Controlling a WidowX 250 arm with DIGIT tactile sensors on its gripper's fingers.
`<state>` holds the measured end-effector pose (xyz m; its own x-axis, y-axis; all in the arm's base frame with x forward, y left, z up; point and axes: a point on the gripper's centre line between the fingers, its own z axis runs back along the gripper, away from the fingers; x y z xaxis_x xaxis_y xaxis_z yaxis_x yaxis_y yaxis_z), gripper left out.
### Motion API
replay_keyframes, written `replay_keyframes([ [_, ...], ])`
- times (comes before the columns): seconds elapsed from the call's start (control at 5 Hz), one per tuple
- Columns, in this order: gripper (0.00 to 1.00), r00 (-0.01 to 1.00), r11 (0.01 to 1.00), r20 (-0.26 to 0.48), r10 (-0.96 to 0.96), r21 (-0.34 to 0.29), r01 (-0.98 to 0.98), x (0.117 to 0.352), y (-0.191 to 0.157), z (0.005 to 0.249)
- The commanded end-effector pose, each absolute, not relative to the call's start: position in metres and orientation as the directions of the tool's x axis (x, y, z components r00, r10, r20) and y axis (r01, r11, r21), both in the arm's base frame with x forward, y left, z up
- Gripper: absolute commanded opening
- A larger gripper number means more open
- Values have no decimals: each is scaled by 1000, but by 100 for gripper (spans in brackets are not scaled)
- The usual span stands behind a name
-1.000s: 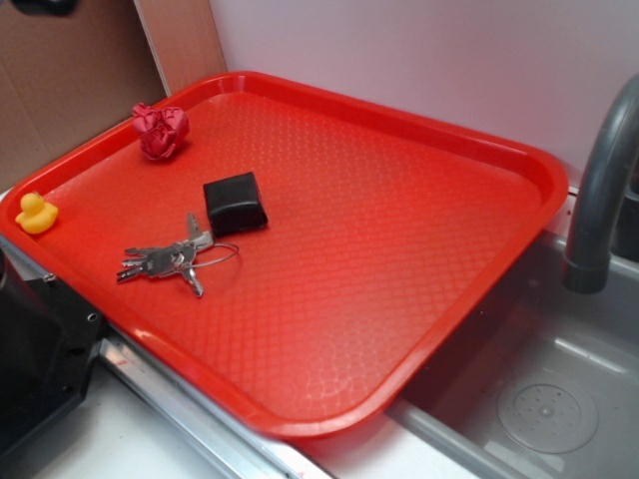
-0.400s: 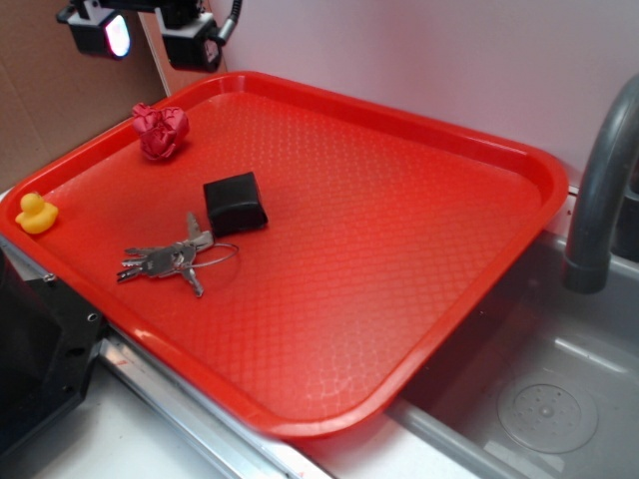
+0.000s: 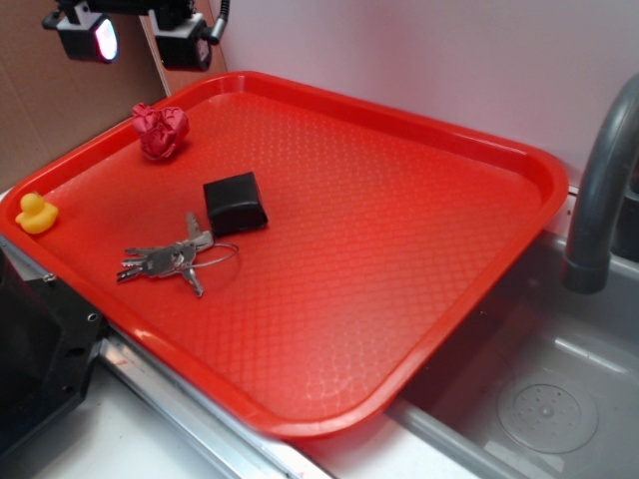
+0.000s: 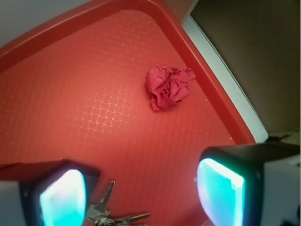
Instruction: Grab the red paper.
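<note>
High above the red paper (image 3: 161,130), the pincer (image 3: 128,38) hangs with its two fingers spread wide, holding nothing. That crumpled wad lies on the red tray (image 3: 419,259) near the tray's far left corner, apart from everything else. Nearer the camera than the paper sit a black box (image 3: 235,203) and, in front of the box, a bunch of keys (image 3: 172,260); a yellow duck (image 3: 35,213) rests by the tray's left rim.
</note>
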<state>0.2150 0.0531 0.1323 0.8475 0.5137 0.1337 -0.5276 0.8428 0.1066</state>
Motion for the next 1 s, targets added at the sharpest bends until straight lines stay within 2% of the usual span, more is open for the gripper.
replay_keyframes([
  [0.0, 100, 564, 565, 247, 788, 73, -822, 200, 83, 102],
  [0.2, 100, 491, 497, 238, 838, 38, -867, 199, 99, 82],
  [0.4, 100, 499, 498, 225, 837, 65, -865, 222, 109, 70],
  [0.8, 100, 528, 517, 219, 820, 112, -849, 257, 113, 63],
])
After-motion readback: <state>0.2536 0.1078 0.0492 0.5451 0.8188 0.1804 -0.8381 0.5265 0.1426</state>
